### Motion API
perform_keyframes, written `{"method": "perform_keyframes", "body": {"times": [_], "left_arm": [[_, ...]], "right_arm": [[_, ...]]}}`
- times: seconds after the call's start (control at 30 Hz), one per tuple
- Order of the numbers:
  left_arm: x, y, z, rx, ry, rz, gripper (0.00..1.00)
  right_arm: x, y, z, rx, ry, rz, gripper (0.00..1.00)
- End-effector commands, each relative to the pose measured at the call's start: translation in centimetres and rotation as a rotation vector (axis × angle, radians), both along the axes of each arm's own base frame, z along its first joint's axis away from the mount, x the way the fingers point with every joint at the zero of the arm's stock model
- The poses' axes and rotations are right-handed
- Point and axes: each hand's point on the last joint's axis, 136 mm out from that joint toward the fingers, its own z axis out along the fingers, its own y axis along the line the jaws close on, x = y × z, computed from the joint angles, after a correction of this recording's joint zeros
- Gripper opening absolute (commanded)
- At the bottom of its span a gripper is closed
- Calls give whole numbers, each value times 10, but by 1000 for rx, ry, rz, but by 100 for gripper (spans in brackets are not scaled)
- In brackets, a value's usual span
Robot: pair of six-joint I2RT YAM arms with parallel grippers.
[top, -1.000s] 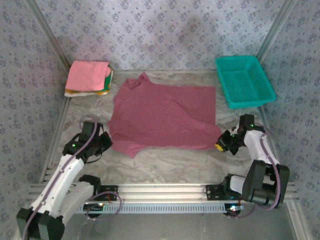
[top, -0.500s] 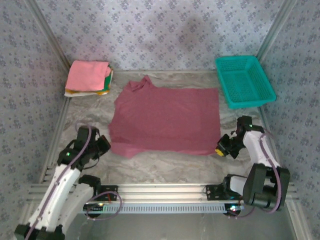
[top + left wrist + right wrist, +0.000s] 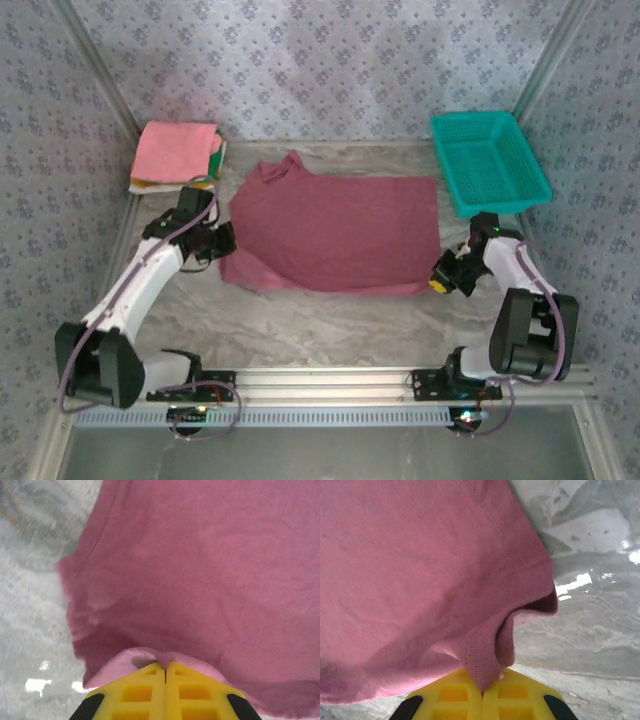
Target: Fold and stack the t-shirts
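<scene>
A maroon shirt (image 3: 335, 232) lies spread out across the middle of the table (image 3: 330, 320), mostly flat, with a small bump of cloth sticking out at its far left corner. The left gripper (image 3: 224, 243) sits at the shirt's left edge. In the left wrist view its yellow fingers (image 3: 140, 692) are pressed together with a small fold of the maroon cloth pinched between them, and a sleeve lies on the table just beyond. The right gripper (image 3: 439, 284) is at the shirt's near right corner. Its fingers (image 3: 515, 692) are likewise clenched on a bunched bit of the hem, which rises off the table there. In the far left corner, well apart from the spread shirt, rests a folded stack (image 3: 178, 165) with a pink shirt (image 3: 175, 148) on top and yellow-green and white edges showing beneath it. A teal mesh basket (image 3: 488, 160) stands in the far right corner, just beyond the right gripper.
</scene>
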Motion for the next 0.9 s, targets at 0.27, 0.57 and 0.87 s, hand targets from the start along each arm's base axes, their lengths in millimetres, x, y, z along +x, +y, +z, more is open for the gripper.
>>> {"method": "perform_keyframes", "body": {"times": [0.27,0.57,0.87], "left_arm": [[51,-6,-6,101,-22,-139,0],[77,-9,-2,133,-38,-180,0],[93,-13,-1,144,-46,-202,0]], "right_arm": [[23,-5,-15,6,4,21,0],[35,-7,-10,36,-2,6,2],[38,-6,-16,66,-2,-9,3]]}}
